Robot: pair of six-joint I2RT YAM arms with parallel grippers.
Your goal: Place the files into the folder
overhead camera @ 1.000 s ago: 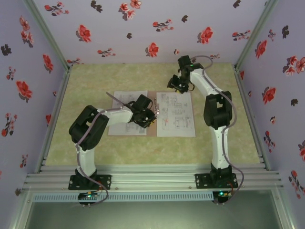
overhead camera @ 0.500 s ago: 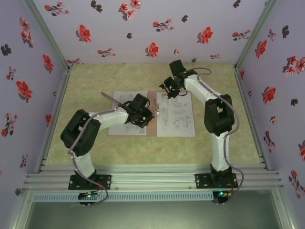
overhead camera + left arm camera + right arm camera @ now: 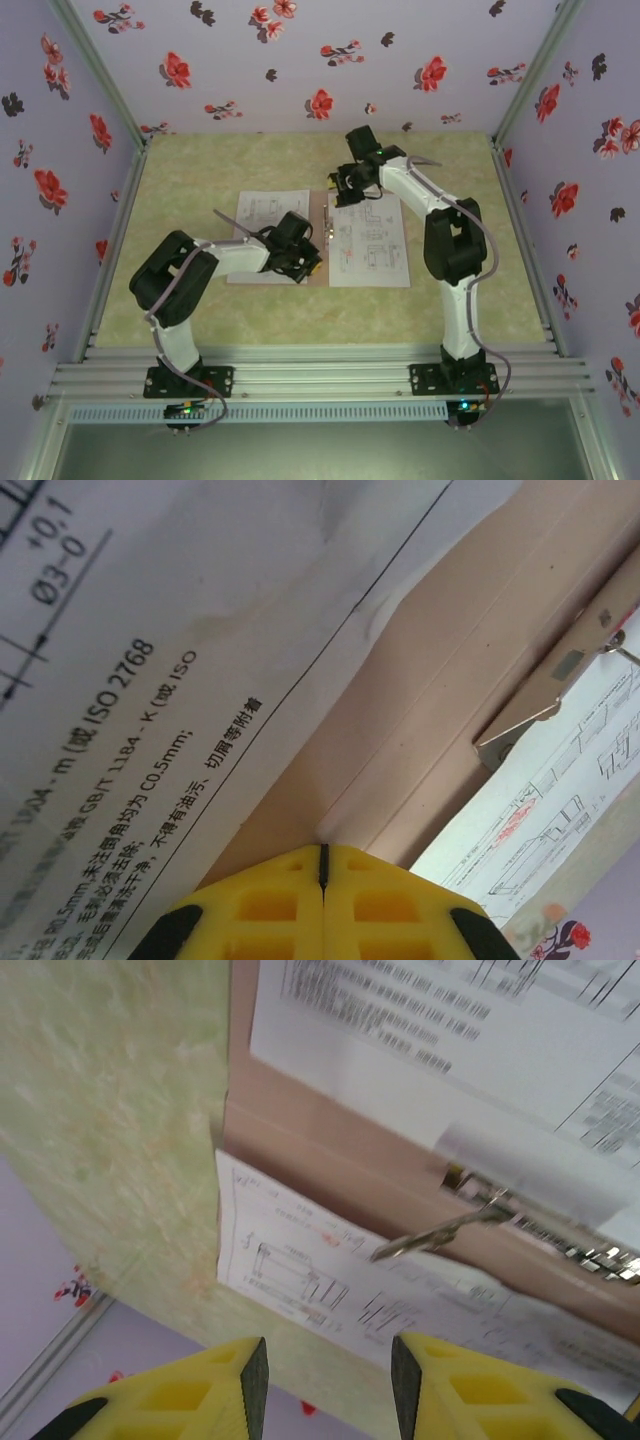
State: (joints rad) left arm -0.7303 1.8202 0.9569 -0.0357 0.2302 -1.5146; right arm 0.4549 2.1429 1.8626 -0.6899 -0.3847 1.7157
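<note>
The folder lies open and flat about the middle of the desk. Its long axis runs from the left edge toward the right edge, and its fold runs from near to far. The files lie on it as two white sheets, one on each half, each with its long side parallel to the fold and a strip of brown card showing between them. The left gripper is low over the inner near corner of the left sheet. Its wrist view shows the yellow jaws pressed together, the seam meeting the card's crease beside the sheet's edge, which has a small wrinkle. Whether anything is nipped between them cannot be told. The same view picks out printed text on the sheet. The metal clip stands out in the right wrist view, raised off the card near the fold. The right gripper hangs over the folder's far edge near the fold, jaws apart. Green desk surface shows on every side of the folder, broadest toward the left and right edges, up to the flowered walls.
</note>
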